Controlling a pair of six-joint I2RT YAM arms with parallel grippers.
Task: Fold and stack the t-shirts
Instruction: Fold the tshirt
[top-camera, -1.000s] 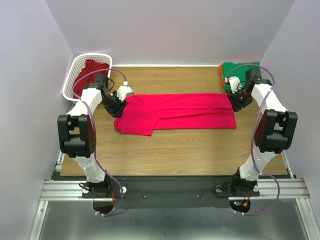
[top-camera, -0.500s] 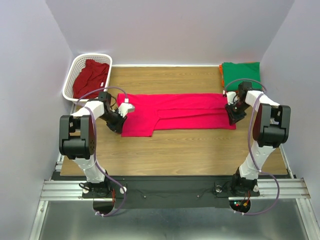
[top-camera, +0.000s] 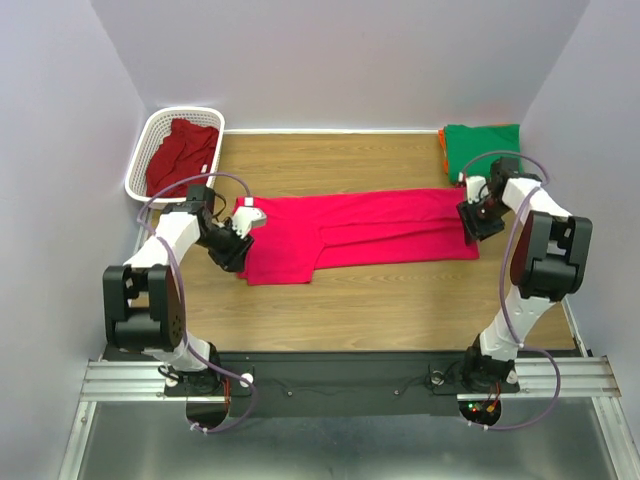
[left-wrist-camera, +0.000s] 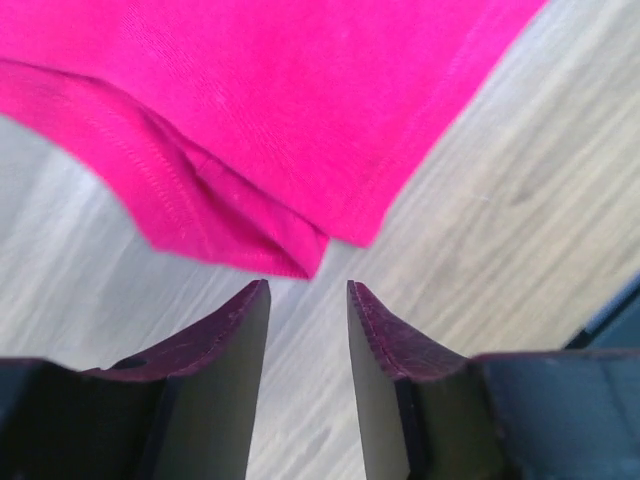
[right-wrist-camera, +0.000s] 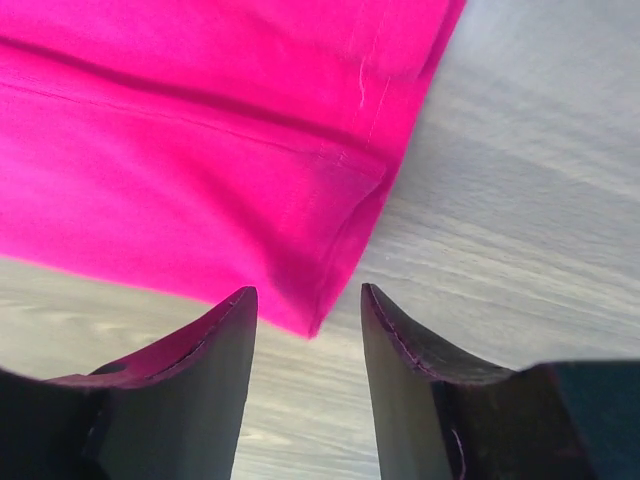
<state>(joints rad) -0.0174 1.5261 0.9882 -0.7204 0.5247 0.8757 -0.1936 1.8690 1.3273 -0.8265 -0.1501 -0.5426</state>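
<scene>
arms (top-camera: 170, 235): white links, black joints | cables (top-camera: 500, 153): purple | gripper fingers (left-wrist-camera: 215, 340): dark maroon

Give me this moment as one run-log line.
shirt: pink-red t-shirt flat, long strip | left gripper: open at left corner | right gripper: open at right corner | crimson t-shirt: in basket

Pale lavender walls (top-camera: 350, 60) enclose a wood-grain table (top-camera: 350, 300), with a metal rail frame (top-camera: 120, 378) along its near edge.
</scene>
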